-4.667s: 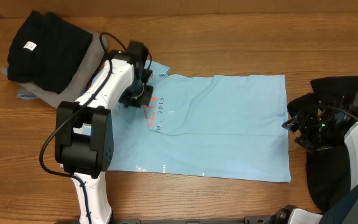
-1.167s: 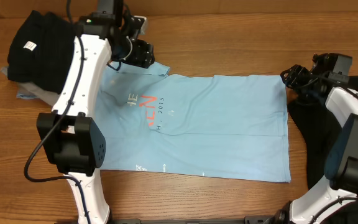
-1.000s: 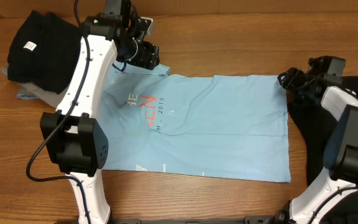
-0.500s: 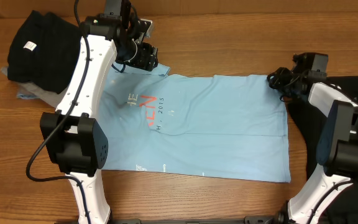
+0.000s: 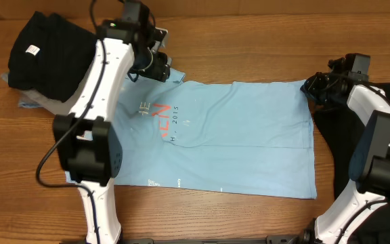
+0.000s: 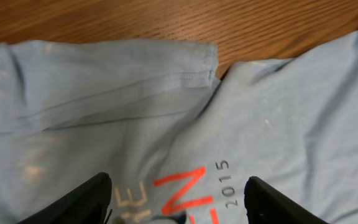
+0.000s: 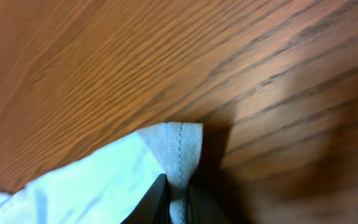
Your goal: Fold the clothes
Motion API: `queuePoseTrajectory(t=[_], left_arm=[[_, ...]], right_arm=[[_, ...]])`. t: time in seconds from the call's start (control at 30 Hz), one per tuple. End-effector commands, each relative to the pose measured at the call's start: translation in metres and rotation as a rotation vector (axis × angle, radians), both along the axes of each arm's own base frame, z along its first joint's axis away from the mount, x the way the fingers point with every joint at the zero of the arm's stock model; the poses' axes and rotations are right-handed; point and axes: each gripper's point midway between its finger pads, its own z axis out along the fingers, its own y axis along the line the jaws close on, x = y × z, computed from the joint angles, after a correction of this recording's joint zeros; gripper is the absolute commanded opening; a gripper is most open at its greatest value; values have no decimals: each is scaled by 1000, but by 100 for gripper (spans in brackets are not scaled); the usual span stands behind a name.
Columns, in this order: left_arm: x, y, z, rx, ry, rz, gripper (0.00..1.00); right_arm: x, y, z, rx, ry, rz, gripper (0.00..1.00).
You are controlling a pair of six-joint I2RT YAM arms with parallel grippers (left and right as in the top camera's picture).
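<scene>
The light blue T-shirt [image 5: 235,135] lies flat across the table, its red and white lettering [image 5: 160,116] toward the left. My left gripper [image 5: 156,66] hovers open over the shirt's far left sleeve. In the left wrist view its fingers [image 6: 86,200] straddle the lettering [image 6: 185,190] and hold nothing. My right gripper [image 5: 311,88] is at the shirt's far right corner. The right wrist view shows the right gripper [image 7: 178,202] shut on the stitched hem [image 7: 180,149], which stands pinched upward off the wood.
A pile of black and grey clothes [image 5: 49,57] sits at the far left beside my left arm. Another black garment [image 5: 364,183] lies at the right edge, under my right arm. Bare wood runs along the far side [image 5: 249,41].
My right gripper has gone from open to shut on the shirt's far right hem corner and moved toward the far side. The left gripper has gone from shut to open over the sleeve, moving up and toward the far side.
</scene>
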Motion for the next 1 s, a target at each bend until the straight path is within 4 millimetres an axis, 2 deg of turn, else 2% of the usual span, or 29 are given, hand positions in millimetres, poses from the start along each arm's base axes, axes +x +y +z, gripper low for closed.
queuePoseTrajectory(t=[0.0,0.1,0.17,0.47,0.7,0.77,0.83,0.97], left_arm=[[7,0,-37,45,42,-2,68],[14,3,-61,72,54,24,66],[20,0,-68,56,48,44,68],[42,-23,-70,6,-43,45,69],[37,-40,-92,17,-14,28,68],[39,-41,-94,20,-16,31,64],[42,-38,-95,29,-25,53,56],[47,-37,-94,28,-43,69,33]], right_arm=[[11,4,49,-3,-105,21,13],[7,5,55,-2,-102,22,12],[6,5,56,-1,-98,21,12],[0,7,53,8,-70,21,12],[0,8,53,13,-69,24,12],[-1,10,54,22,-70,28,12],[-1,10,54,25,-68,30,12],[-3,11,53,27,-60,30,12]])
